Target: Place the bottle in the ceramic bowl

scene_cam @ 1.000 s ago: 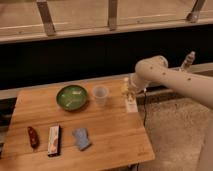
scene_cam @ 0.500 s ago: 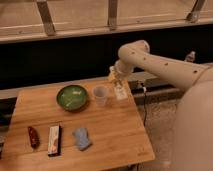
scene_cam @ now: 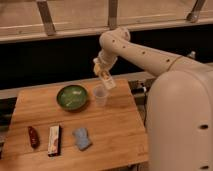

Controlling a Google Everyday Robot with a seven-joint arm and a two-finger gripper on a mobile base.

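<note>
The green ceramic bowl (scene_cam: 71,96) sits on the wooden table (scene_cam: 115,135) at its far left-centre. My gripper (scene_cam: 103,72) hangs above the table's far edge, to the right of the bowl and just above a translucent plastic cup (scene_cam: 100,95). It is shut on the small white bottle (scene_cam: 107,80), which hangs tilted below the fingers with its label showing. The bottle is in the air, apart from the bowl.
At the table's front left lie a red-brown object (scene_cam: 33,136), a flat packaged bar (scene_cam: 54,140) and a blue-grey crumpled item (scene_cam: 81,138). My white arm and base (scene_cam: 180,115) fill the right side. A dark ledge and railing run behind the table.
My gripper has carried the bottle up and to the left, from near the table's right far edge to above the plastic cup, closer to the bowl.
</note>
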